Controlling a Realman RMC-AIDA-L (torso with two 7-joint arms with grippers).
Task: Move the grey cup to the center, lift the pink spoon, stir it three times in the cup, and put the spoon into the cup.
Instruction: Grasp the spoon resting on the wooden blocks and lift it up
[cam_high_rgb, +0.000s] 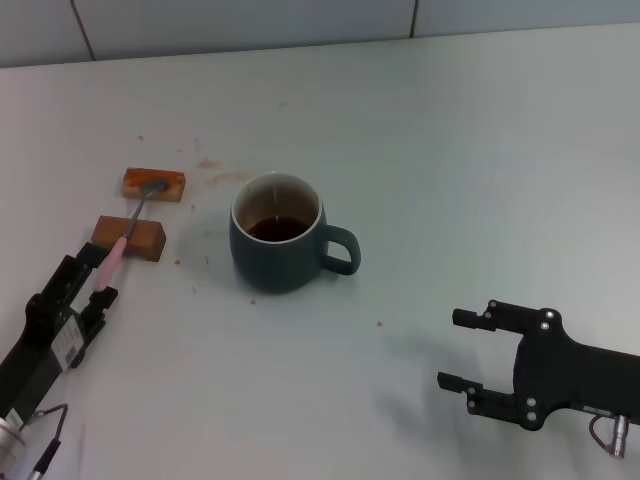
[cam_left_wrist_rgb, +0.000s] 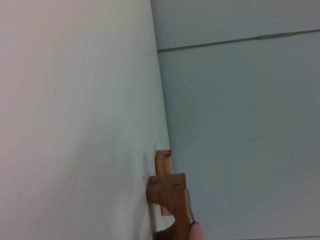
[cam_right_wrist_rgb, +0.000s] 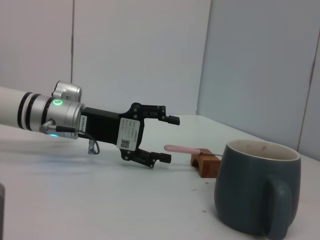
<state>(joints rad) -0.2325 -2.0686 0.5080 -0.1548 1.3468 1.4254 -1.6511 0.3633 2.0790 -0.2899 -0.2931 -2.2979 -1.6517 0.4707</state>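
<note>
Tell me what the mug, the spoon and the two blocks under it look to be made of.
The grey cup: likely glazed ceramic, with a smooth dark outside and cream inside. The pink spoon: pale pink handle, probably plastic, with a shiny metal-looking neck and bowl. The two brown blocks: apparently wood, as the left wrist view shows grain.

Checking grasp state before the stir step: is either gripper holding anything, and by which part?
Nothing is held. The left gripper is open around the handle end of the pink spoon, which rests on the brown blocks. The right gripper is open, apart from the grey cup.
</note>
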